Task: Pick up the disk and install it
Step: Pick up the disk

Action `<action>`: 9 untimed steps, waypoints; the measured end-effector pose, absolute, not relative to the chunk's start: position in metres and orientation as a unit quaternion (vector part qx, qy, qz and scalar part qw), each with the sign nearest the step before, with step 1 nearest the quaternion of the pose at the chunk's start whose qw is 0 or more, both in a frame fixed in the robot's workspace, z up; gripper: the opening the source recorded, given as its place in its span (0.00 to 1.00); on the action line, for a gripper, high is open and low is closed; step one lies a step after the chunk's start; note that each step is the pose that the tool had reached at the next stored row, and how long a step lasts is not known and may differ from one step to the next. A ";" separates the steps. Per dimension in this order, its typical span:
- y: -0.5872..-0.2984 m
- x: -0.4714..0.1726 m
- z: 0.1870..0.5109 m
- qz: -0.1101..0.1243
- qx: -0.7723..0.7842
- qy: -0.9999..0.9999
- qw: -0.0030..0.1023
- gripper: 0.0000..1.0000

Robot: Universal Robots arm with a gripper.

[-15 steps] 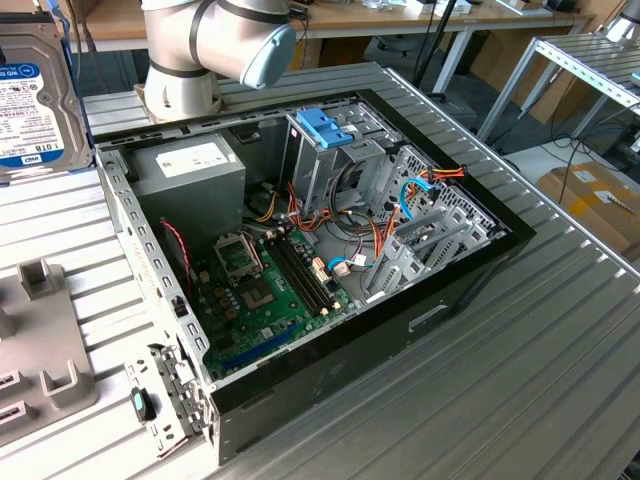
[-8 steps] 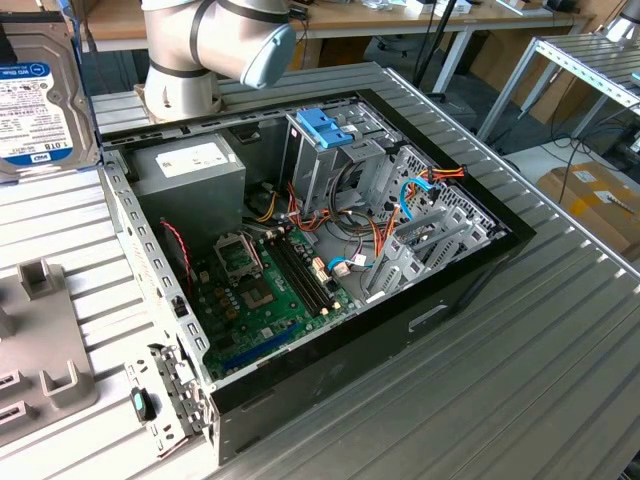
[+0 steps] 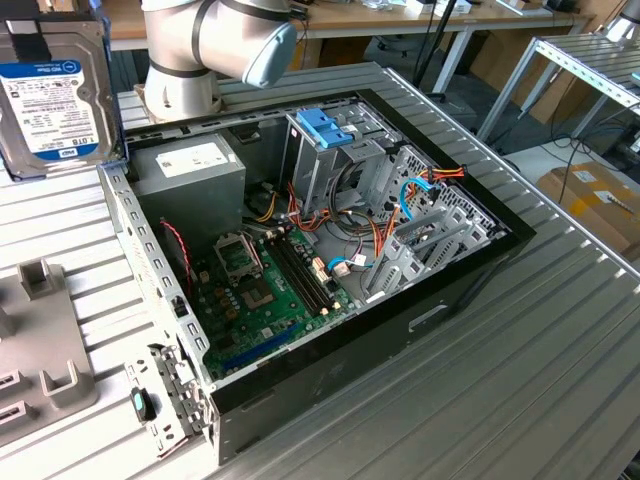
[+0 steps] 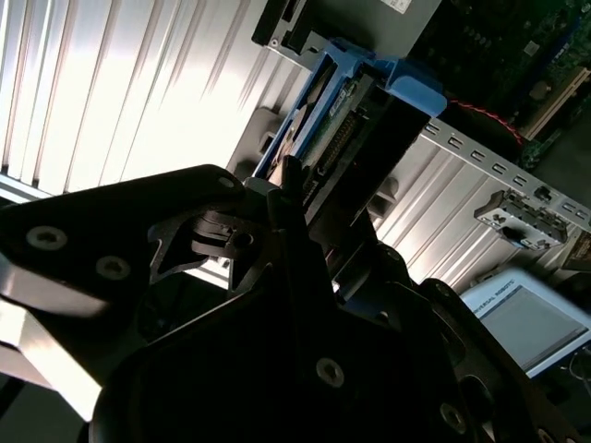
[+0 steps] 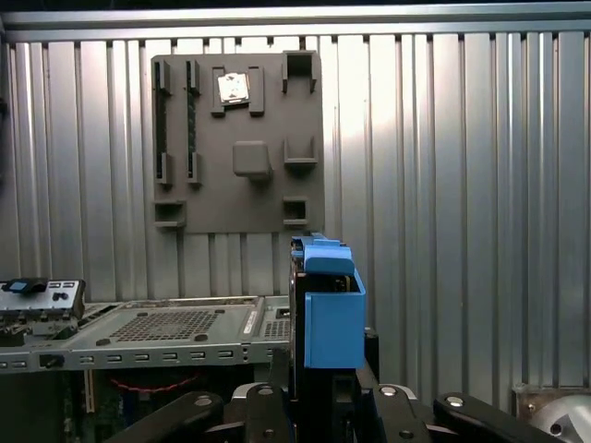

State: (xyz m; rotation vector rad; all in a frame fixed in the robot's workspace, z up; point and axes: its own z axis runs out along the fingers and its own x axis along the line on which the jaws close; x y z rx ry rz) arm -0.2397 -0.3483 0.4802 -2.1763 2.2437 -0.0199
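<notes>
We see the disk (image 3: 50,95) at the upper left of the exterior view, standing upright with its labelled face toward the camera. The frame edge cuts off its left side. Its white label (image 3: 45,110) has a blue strip across it and rows of small print with barcodes. A blue rail runs down its near edge.

In both wrist views the claw (image 5: 325,392) is pinching the disk (image 5: 328,314) edge-on. Dark fingers (image 5: 268,397) press against its two flat sides, and the blue rail end rises just past them. In the second wrist view the disk (image 4: 351,120) shows its connector side, but the claw body is in deep shadow and we can hardly make out its fingertips.

The open computer case (image 3: 400,330) lies on the ribbed metal tabletop (image 3: 560,380) at the centre of the exterior view, its upper-left corner close to the disk in that view. Inside it, at the upper left, sits a grey power supply (image 3: 190,170) with a white sticker (image 3: 195,158) whose print is too small to make out. Near the top centre, a blue latch (image 3: 325,128) tops the metal drive cage (image 3: 335,170). The green motherboard (image 3: 260,295) lies below, and orange, red and blue cables (image 3: 385,235) partly hide the bays at the right.

The robot arm (image 3: 215,40) is cut off by the top edge. A grey fixture tray (image 3: 40,360) at the lower left runs out of frame. In the first wrist view the same tray (image 5: 238,138) lies flat on the tabletop (image 5: 462,185) beyond the disk, with a small shiny part (image 5: 233,88) in one of its recesses.
</notes>
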 end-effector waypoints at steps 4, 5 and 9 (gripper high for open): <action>-0.348 -0.223 0.480 -0.006 -0.696 0.718 0.008 0.35; -0.348 -0.219 0.480 -0.006 -0.696 0.718 0.008 0.35; -0.348 -0.213 0.482 -0.005 -0.696 0.718 0.006 0.35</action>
